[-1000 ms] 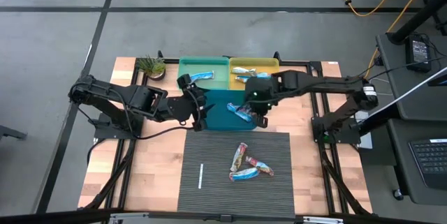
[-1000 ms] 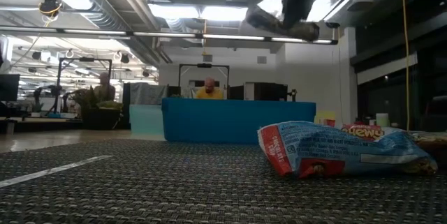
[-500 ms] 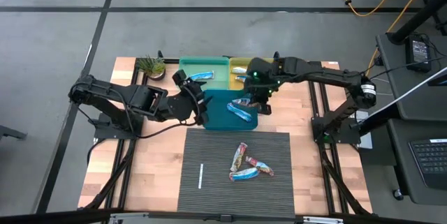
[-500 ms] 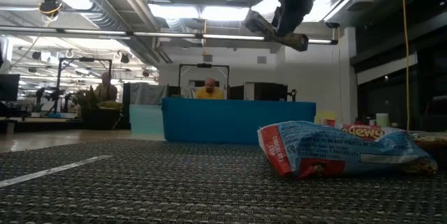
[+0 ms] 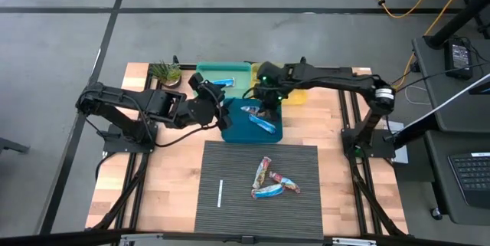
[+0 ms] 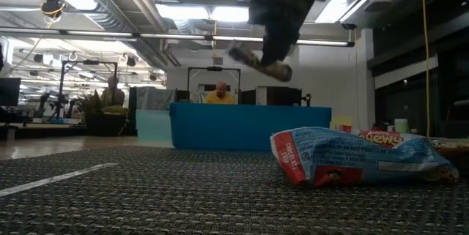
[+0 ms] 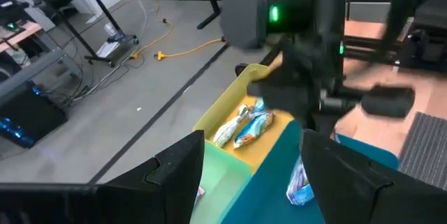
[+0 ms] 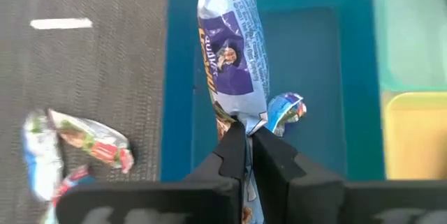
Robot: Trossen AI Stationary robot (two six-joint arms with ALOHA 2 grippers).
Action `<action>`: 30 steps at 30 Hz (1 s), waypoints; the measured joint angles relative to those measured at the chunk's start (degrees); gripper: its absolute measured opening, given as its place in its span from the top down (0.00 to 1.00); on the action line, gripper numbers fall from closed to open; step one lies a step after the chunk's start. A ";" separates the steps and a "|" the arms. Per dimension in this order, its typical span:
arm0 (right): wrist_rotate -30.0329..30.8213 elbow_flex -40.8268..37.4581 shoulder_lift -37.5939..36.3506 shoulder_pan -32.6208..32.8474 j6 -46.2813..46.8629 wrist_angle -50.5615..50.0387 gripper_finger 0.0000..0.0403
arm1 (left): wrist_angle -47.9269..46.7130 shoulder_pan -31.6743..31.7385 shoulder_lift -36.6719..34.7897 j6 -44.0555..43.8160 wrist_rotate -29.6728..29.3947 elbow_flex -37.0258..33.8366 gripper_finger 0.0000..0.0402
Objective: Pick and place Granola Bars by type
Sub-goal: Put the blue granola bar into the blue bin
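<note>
Blue-wrapped granola bar (image 8: 232, 56), pinched by the right gripper's (image 8: 248, 144) closed fingers, is above the teal bin (image 5: 233, 123), likely for release. Left gripper (image 5: 218, 116) waits open beside it.

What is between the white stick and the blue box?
Just bare grey mat. In the high view, nothing lies between the white stick and the blue box; the loose granola bars sit off to the side.

Right arm (image 7: 307, 42) blurred in left wrist view, hiding part of yellow bin (image 7: 230, 123), mat bars' (image 5: 272, 181) labels too small.
</note>
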 joint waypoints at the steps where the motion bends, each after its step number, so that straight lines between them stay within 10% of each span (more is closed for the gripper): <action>1: 0.76 0.00 0.93 0.39 -0.02 -0.01 0.94 | -0.01 0.01 0.00 0.00 -0.01 0.00 0.43; 30: 6.18 -0.74 12.90 3.99 11.79 2.02 0.94 | -0.50 0.00 0.00 5.72 0.07 0.00 0.43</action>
